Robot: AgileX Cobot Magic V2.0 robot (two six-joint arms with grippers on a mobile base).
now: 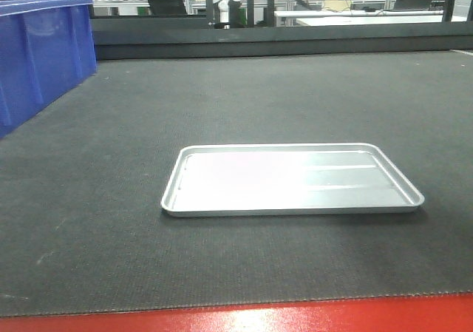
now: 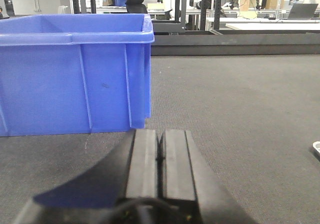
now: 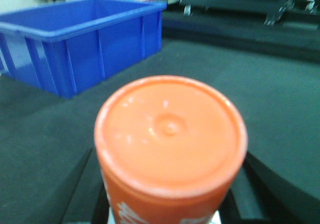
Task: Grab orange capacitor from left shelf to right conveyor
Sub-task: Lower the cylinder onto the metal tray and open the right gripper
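Orange capacitor [image 3: 171,134] gripped by right gripper [image 3: 169,204]; left gripper [image 2: 160,140] closed.

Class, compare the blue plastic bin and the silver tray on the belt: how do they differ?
The blue bin is deep, with tall ribbed walls; the silver tray is shallow, with a low rim. The bin is blue plastic; the tray is shiny metal. Both are rectangular, open-topped and rest on the dark conveyor belt.

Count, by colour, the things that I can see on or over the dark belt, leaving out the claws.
Blue bin: 1
Silver tray: 1
Orange can: 1
Total: 3
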